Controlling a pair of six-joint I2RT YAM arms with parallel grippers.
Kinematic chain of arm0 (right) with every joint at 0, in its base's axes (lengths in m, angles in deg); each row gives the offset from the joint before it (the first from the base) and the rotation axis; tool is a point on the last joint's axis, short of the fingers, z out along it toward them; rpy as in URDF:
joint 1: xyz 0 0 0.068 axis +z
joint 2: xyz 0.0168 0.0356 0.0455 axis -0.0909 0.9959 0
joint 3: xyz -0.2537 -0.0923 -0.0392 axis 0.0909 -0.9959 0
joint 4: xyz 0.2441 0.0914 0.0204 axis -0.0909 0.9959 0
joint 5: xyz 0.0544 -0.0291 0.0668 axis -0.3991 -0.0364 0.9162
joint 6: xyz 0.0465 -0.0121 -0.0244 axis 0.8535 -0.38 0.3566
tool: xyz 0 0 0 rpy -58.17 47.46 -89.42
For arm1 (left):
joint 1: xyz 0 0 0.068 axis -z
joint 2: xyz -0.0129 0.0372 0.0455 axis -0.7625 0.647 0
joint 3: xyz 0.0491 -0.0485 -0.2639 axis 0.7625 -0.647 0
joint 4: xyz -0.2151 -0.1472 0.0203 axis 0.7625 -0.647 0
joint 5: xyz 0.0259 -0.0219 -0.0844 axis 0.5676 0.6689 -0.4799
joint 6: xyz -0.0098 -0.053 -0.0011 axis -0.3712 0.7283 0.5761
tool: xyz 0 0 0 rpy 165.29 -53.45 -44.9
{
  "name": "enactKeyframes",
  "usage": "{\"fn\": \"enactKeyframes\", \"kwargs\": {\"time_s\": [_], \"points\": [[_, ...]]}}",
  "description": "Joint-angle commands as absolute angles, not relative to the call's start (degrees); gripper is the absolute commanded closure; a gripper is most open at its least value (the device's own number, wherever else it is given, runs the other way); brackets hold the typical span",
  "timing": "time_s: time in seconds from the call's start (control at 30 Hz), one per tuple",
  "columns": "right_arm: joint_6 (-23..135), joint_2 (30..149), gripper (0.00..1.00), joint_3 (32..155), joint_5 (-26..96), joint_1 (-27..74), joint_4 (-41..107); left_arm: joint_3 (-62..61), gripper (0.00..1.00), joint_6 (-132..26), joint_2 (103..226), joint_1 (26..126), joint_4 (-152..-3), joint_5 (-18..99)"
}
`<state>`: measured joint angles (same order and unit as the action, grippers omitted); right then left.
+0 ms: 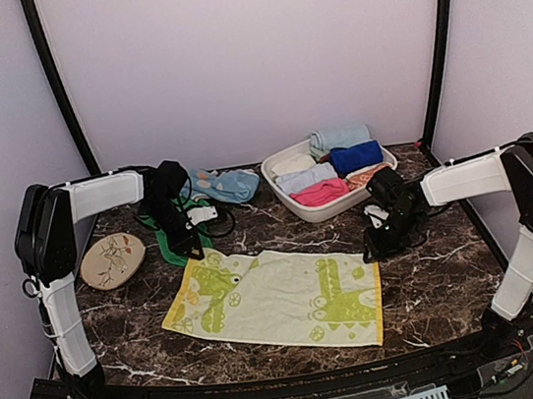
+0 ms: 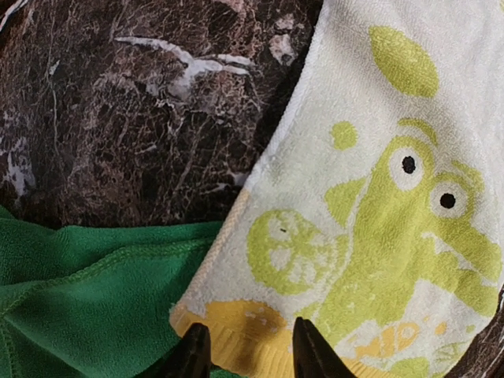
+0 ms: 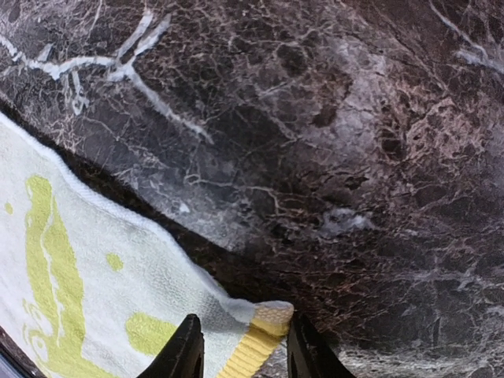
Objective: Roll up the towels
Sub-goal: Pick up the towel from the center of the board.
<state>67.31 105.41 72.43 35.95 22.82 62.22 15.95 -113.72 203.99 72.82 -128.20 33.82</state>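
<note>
Pale towel not rolled yet — flat, its corners beneath the half-open left hand (image 2: 246, 348) and right hand (image 3: 241, 346); green towel (image 2: 87, 299) crumpled beside the left.

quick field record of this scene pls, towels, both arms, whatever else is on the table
yellow towel: spread flat, lime cartoon print, middle of the table
green towel: crumpled, at the yellow towel's far left corner
left gripper: jaws apart, astride that corner's hem
right gripper: jaws apart, astride the far right corner's hem
bin: white, far right, holds rolled towels
tan disc: far left
blue cloth: left of the bin
</note>
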Motion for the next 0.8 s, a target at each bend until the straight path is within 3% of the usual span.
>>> {"fn": "enactKeyframes", "kwargs": {"time_s": [0.0,0.1,0.27,0.53,0.77], "points": [[68.3,106.2,0.67,71.3,36.4,23.0,60.9,15.8,0.59,-114.0,202.8,72.7,-128.2,34.7],[68.4,105.9,0.78,71.5,36.0,23.1,60.8,16.2,0.58,-113.7,203.8,72.7,-128.2,34.3],[68.7,104.5,0.99,72.4,35.3,23.2,61.3,15.3,0.70,-113.3,205.6,72.8,-128.5,34.8],[68.7,101.8,1.00,74.6,33.9,23.3,62.9,15.7,0.99,-112.6,203.2,72.7,-127.4,34.7],[67.9,100.9,1.00,76.8,31.6,23.2,64.7,15.6,1.00,-112.0,198.3,72.7,-126.7,36.1]]}}
